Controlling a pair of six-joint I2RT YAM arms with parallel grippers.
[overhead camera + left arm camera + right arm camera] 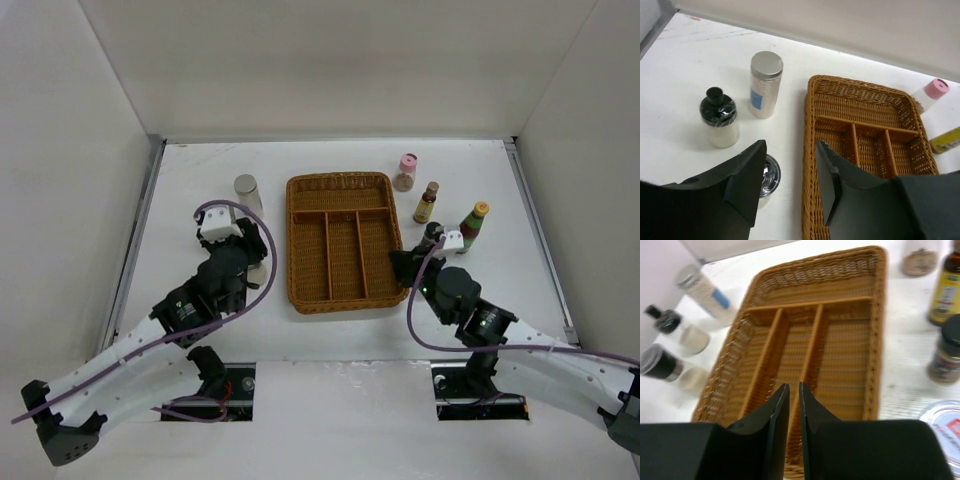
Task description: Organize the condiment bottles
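Note:
The condiment bottles stand on both sides of the brown wicker tray (340,290). On the left are a grey-capped white cylinder (247,192) (765,84), a black-capped jar (719,120) and a silver-topped jar (771,175). On the right are a pink-capped jar (406,172), a yellow-labelled brown bottle (427,202), an orange-capped green bottle (474,226) and a dark-lidded jar (946,357). My left gripper (790,175) is open and empty, over the gap between the silver-topped jar and the tray's left rim. My right gripper (794,395) is shut but for a slit, empty, above the tray's near right corner.
The tray (875,340) has one crosswise compartment at the far end and three long ones, all with nothing in them. A clear round lid with a red label (942,425) shows at the lower right of the right wrist view. White walls enclose the table.

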